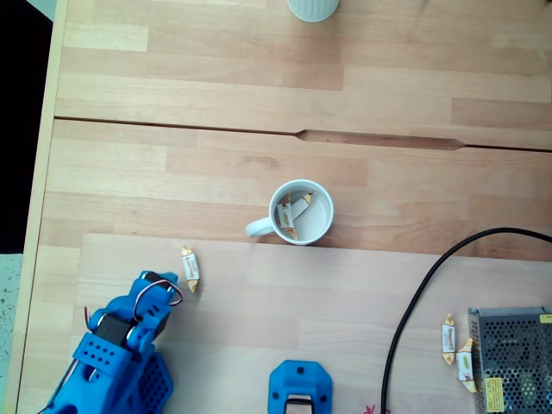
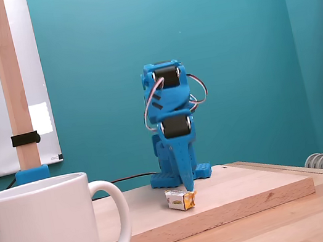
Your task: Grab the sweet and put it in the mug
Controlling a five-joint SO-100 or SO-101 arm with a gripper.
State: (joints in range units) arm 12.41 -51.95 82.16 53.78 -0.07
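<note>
One sweet, white with yellow-orange twisted ends, lies on the raised wooden board left of the white mug. Two more sweets lie inside the mug. My blue gripper is just below and left of the loose sweet and holds nothing. In the side-on fixed view the gripper points straight down, its fingers together in one narrow tip right beside the sweet. The mug stands large at the front left there, its handle pointing towards the sweet.
Two other sweets lie beside a perforated metal box at the lower right. A black cable curves across the board. A separate blue part sits at the bottom middle. A ribbed white cup stands at the top edge.
</note>
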